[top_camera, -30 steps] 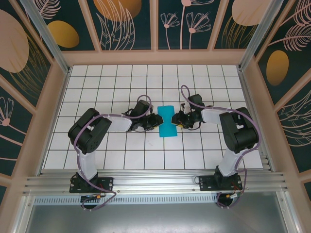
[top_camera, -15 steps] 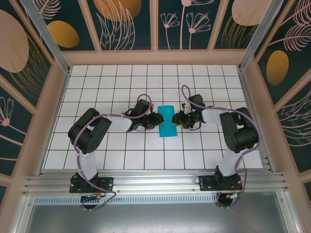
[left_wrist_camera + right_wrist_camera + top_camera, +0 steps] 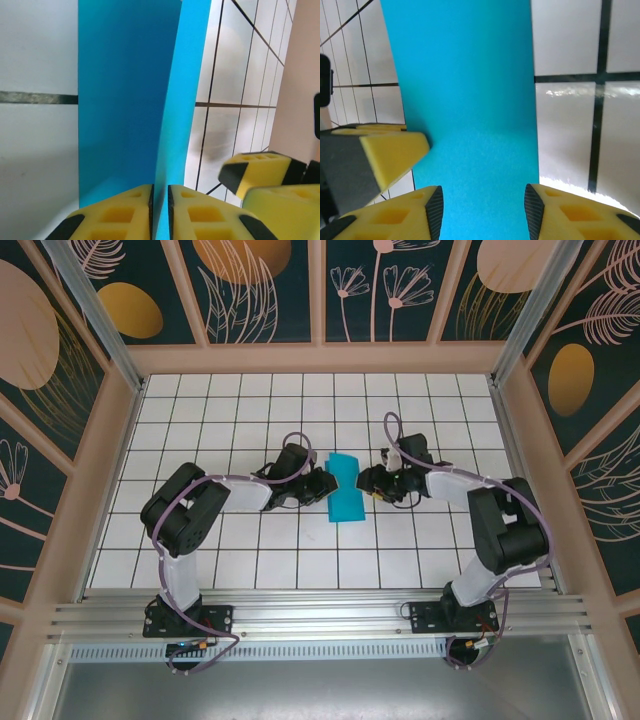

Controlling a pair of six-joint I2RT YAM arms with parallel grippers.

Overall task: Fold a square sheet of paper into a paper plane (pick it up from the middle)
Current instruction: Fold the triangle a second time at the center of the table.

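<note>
Left jaws pinch raised fold of one teal sheet point(image 3: 125, 100); right jaws spread.

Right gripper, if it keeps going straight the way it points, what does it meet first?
The teal paper, apparently lying between the right gripper's open jaws; beyond it, probably the left gripper.

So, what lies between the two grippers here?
The folded teal paper, seen in the top external view between the left gripper and right gripper; the left wrist view shows the left one pinching its edge.
</note>
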